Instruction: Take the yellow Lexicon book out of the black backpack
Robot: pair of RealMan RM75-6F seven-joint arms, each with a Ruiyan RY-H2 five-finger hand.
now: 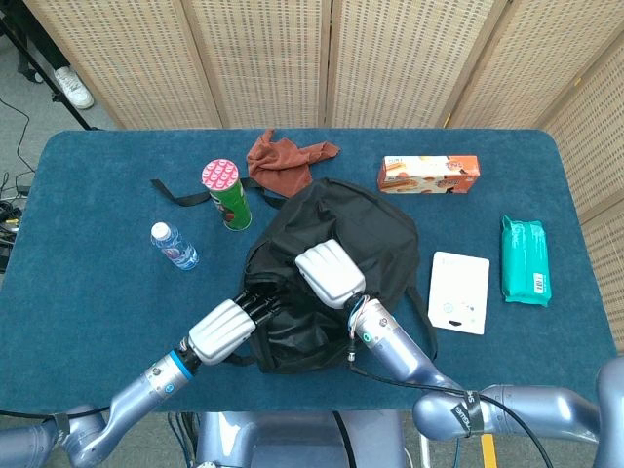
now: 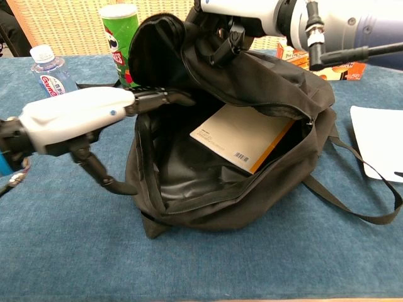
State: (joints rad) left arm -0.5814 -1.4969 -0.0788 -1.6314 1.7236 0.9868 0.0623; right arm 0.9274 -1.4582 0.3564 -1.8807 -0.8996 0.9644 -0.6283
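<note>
The black backpack lies mid-table with its mouth facing me. My right hand grips the upper flap and holds it raised, so the backpack gapes wide. Inside, the yellow book lies flat with its pale back cover and barcode up and a yellow edge showing. My left hand is at the left side of the opening, holding nothing, with fingers stretched toward the rim and thumb hanging down. In the head view my left hand reaches into the mouth beside my right hand, and the book is hidden.
A green chip can and a water bottle stand left of the bag. A brown cloth lies behind it. On the right are an orange box, a white pad and a teal pack.
</note>
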